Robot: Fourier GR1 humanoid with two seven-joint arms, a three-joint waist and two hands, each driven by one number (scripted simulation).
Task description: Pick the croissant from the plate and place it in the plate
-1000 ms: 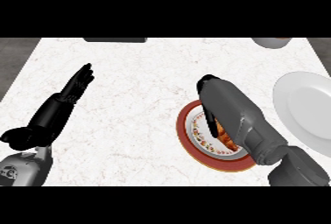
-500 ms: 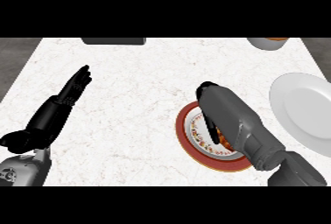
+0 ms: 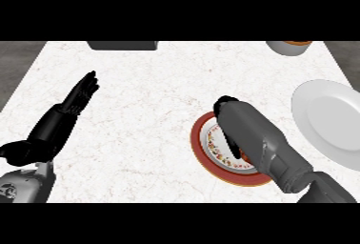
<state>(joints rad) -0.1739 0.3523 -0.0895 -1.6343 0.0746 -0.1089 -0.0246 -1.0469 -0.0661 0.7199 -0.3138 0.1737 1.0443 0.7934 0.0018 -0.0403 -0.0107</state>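
At far left, over the white marbled counter top point(image 3: 147, 95), the robot's left hand point(image 3: 60, 124) rests with fingers straight and relaxed, pointing up the view, holding nothing; idle, no part in the task as far as I can judge. Up at the back edge, left of centre, sits a dark grey flat-topped block point(image 3: 123, 45), untouched.

Centre-right: round red-rimmed plate with a patterned white middle point(image 3: 211, 159), the source plate. Right hand point(image 3: 246, 128) lies straight over it, back of hand facing the view, covering most of the plate's middle. Only a small bit of the croissant shows, by the right thumb; the rest is most likely hidden under that hand, on the plate or in the palm, but which one cannot be told. Whether the right hand's fingers are curled round anything cannot be told either, since the hand's own back blocks them.

Right edge: plain white round plate point(image 3: 330, 121), bare, partly cut off by the frame, the likely target. Top right: small pale bowl with orange contents point(image 3: 288, 46), well apart from everything.

Progress, judged: early. Hand is at the pick spot; the grasp is unconfirmed, and lift, carry across to the white plate and release are all left to do. Nothing has been placed yet.
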